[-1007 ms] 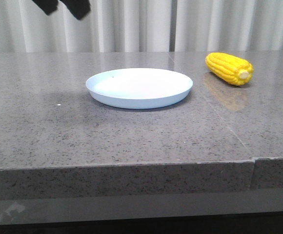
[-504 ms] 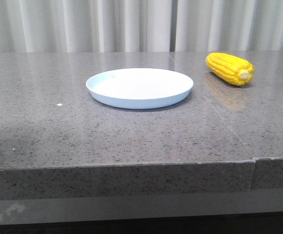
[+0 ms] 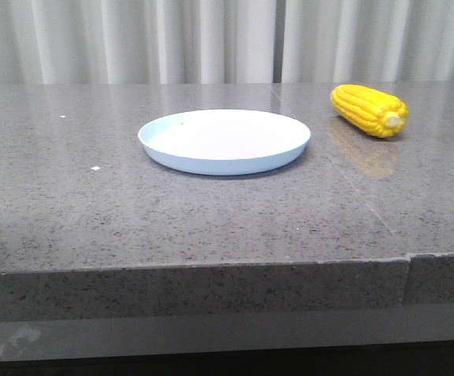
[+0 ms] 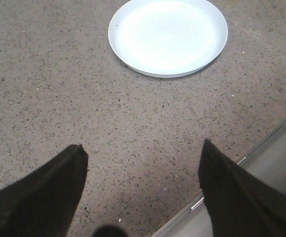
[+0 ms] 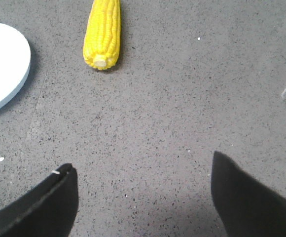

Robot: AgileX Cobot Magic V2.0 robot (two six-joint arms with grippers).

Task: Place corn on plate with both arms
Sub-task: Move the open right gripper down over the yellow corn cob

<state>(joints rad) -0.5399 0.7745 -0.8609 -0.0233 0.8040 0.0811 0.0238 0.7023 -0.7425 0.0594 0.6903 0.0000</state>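
The yellow corn lies on the grey stone table at the back right, pale stub end toward the front; it also shows in the right wrist view. The pale blue-white plate sits empty at the table's middle, left of the corn; it also shows in the left wrist view and at the edge of the right wrist view. My left gripper is open and empty above bare table, short of the plate. My right gripper is open and empty above bare table, short of the corn. Neither gripper shows in the front view.
The table's front edge runs across the front view, with a seam at the right. A table edge shows near my left gripper. White curtains hang behind the table.
A black gripper at the top left of the front view a second ago has left that view. The corn and plate have not moved.
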